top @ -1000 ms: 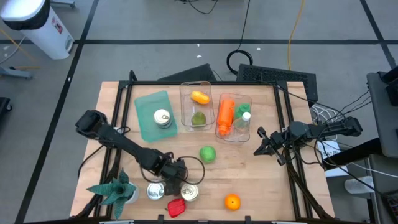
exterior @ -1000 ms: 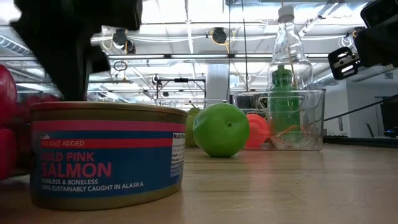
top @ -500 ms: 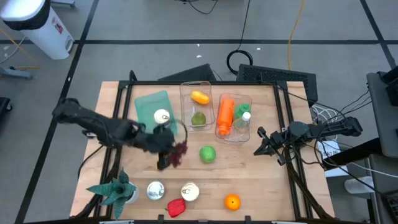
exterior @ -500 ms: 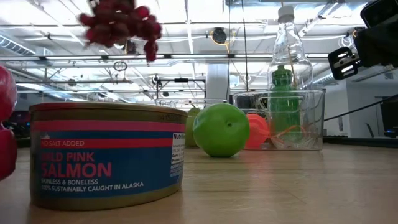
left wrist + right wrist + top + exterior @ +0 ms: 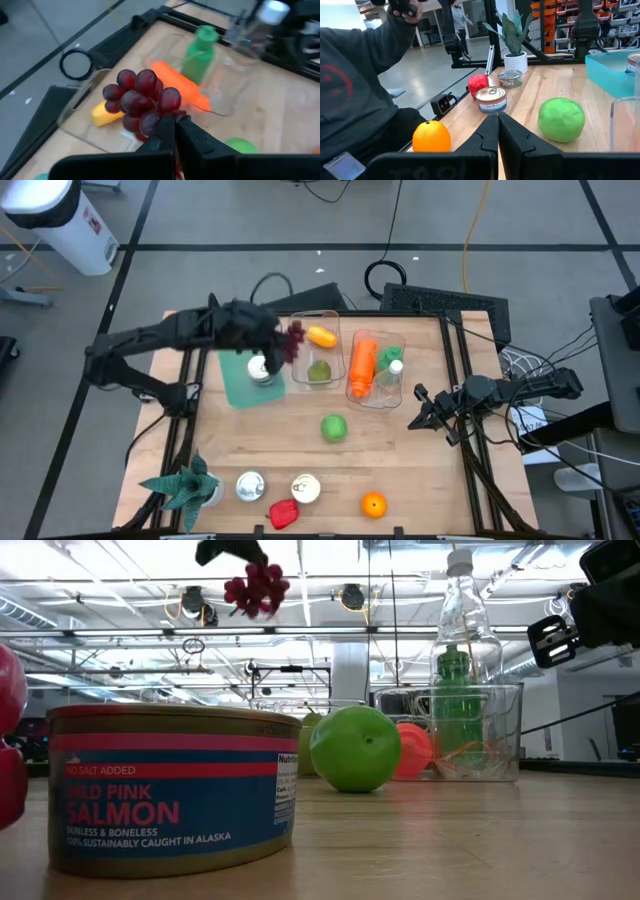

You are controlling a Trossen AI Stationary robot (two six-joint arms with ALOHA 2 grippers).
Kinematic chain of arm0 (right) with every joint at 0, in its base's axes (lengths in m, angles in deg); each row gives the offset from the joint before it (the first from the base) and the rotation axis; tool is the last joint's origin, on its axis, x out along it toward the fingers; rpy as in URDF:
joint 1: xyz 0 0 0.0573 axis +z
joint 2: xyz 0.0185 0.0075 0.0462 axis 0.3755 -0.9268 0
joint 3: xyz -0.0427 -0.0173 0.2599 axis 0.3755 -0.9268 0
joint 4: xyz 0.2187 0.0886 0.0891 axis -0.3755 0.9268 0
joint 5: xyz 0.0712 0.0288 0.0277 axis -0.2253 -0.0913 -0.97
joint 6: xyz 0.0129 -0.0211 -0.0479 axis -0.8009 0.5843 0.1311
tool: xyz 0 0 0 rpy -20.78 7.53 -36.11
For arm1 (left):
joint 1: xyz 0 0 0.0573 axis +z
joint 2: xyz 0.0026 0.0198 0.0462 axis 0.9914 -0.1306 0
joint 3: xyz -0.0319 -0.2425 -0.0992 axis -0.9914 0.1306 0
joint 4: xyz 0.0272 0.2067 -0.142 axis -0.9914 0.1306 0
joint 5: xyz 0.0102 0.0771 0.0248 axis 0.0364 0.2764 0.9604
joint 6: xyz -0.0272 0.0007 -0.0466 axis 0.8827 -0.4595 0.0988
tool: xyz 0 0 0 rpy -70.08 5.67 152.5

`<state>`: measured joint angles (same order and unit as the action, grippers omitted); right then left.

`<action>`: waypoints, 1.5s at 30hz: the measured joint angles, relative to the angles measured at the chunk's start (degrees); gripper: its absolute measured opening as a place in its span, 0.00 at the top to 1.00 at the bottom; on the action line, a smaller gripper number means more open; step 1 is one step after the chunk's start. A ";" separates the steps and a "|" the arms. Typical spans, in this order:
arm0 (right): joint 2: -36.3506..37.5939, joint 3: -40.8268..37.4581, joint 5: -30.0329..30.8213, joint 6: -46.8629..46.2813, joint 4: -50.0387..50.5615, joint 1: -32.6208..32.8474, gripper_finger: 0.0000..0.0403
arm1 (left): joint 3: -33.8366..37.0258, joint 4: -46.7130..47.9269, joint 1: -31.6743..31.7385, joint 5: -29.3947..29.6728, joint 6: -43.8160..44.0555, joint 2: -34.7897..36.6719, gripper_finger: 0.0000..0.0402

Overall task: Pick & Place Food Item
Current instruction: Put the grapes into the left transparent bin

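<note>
- Two arms in play, only one working: the left gripper (image 5: 272,348) is clenched on a bunch of red grapes (image 5: 293,343), carried in the air at the near edge of the clear bin (image 5: 312,317) that holds a yellow item (image 5: 321,336) and a green fruit (image 5: 319,370).
- Change over the last second: the left arm was down among the cans at the front edge, then mid-table with the grapes lifted; now it is at the back row.
- Low view: grapes hang high, well clear of the salmon can (image 5: 170,785) and green apple (image 5: 355,747).
- Reading: pick is done and transport nearly done; release into the bin looks like what remains.
- Right gripper (image 5: 420,416) waits at the table's right side, fingers pressed together, holding nothing.
</note>
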<state>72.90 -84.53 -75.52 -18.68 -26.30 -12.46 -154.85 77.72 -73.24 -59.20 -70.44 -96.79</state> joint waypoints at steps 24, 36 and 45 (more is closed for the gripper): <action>-0.01 0.00 0.27 0.44 -0.02 0.01 1.00 | 0.07 0.53 14.08 -10.02 -4.67 -26.13 0.98; 0.01 0.00 0.24 0.63 -0.02 -0.01 1.00 | 0.06 -0.98 15.72 -10.12 -2.53 -35.37 0.99; 0.00 0.00 0.21 0.65 -0.02 0.00 1.00 | 0.05 -0.72 15.57 -12.18 -4.15 -36.33 0.92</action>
<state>72.91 -84.53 -75.31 -18.03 -26.33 -12.46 -154.80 77.00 -57.67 -71.38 -74.59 -133.11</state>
